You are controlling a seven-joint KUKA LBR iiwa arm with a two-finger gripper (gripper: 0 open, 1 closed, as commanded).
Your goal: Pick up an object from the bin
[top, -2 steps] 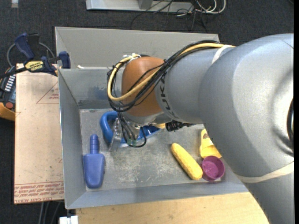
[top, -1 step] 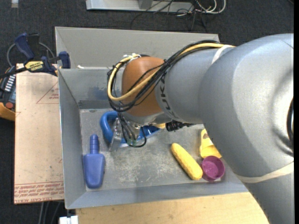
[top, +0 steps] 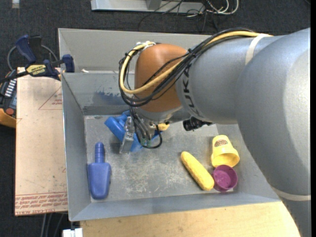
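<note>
My gripper point(top: 132, 141) hangs under the orange wrist cover, low in the back-left part of the bin. It sits right on a bright blue plastic thing point(top: 116, 125) whose angular end sticks out to the gripper's left. More blue shows at its lower right. The gripper hides the middle of that thing. A darker blue bottle-shaped thing point(top: 98, 174) lies to the front left, apart from the gripper.
A yellow corn-like stick point(top: 196, 170) lies at the front right. Beside it are a yellow cup point(top: 223, 151) on its side and a purple cup point(top: 225, 177). The arm covers the bin's right and back.
</note>
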